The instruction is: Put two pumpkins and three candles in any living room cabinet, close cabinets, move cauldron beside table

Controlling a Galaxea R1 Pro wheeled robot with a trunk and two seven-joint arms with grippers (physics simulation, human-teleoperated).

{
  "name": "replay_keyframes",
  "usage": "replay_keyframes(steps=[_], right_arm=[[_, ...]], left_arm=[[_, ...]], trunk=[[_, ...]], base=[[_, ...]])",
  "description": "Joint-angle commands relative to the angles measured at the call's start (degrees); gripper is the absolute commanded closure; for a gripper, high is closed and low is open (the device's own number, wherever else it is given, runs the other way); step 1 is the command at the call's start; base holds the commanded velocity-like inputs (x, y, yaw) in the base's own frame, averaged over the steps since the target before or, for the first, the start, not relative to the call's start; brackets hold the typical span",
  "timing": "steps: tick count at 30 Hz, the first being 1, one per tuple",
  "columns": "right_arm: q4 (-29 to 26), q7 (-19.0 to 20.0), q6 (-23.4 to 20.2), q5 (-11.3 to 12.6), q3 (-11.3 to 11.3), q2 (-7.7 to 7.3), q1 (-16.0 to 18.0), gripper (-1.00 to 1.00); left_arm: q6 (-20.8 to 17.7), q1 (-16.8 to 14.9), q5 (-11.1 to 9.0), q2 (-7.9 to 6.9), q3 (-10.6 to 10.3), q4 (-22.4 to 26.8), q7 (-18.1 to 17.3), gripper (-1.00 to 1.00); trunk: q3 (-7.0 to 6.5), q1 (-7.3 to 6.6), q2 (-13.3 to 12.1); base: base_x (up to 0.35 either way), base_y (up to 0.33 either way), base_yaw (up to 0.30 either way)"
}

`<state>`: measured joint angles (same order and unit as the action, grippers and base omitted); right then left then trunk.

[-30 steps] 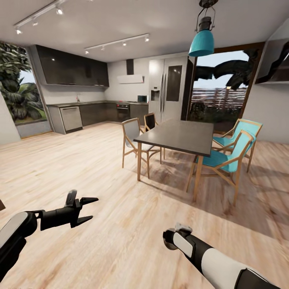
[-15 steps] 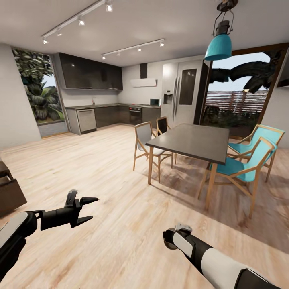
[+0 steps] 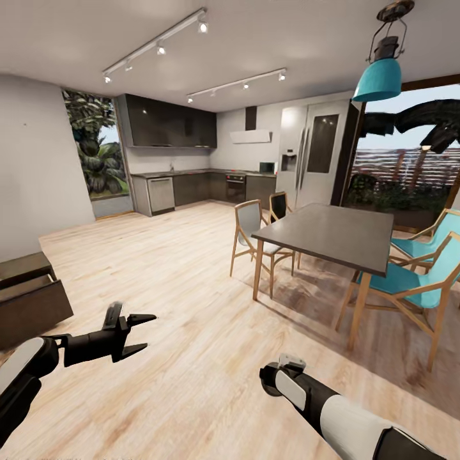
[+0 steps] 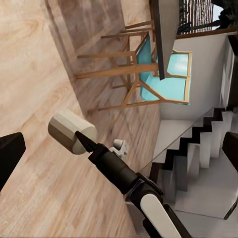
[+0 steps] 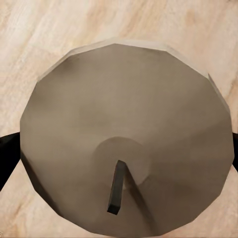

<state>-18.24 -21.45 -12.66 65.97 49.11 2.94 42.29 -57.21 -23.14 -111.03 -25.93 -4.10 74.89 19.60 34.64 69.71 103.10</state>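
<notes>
Since the earlier frames the view has been swung leftward, so the cabinet is now brought in at the left edge, one drawer pulled out. A candle is clamped between the right gripper's fingers, wick facing the wrist camera. The left gripper is held spread and empty, nearer the cabinet. The dining table is seen well apart from the cabinet, across the bare floor.
</notes>
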Motion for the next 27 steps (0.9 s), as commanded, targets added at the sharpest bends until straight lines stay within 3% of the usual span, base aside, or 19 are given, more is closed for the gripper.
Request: replay_keyframes(steps=[1,8,14,27], right_arm=[[-0.1,-0.4,-0.2,0.2,0.4,-0.04,0.0,1.00],[-0.1,-0.4,-0.2,0.1,0.4,-0.04,0.1,1.00],[-0.1,-0.4,-0.2,0.1,0.4,-0.04,0.1,1.00],[-0.1,-0.3,0.4,-0.8,0.4,-0.04,0.1,1.00]], left_arm=[[0.0,-0.1,-0.6,-0.06,0.0,0.0,0.5,-1.00],[0.0,0.0,-0.6,-0.09,0.1,0.0,0.5,-1.00],[0.0,0.0,-0.4,-0.09,0.2,0.0,0.5,-1.00],[0.0,0.0,-0.4,-0.09,0.2,0.0,0.5,-1.00]], trunk=[[-0.01,0.00,0.0],[-0.45,0.00,0.0],[-0.79,0.00,0.0],[-0.83,0.00,0.0]], base=[[0.000,0.000,0.217],[0.009,0.003,0.217],[0.218,0.123,0.194],[0.273,0.157,0.010]])
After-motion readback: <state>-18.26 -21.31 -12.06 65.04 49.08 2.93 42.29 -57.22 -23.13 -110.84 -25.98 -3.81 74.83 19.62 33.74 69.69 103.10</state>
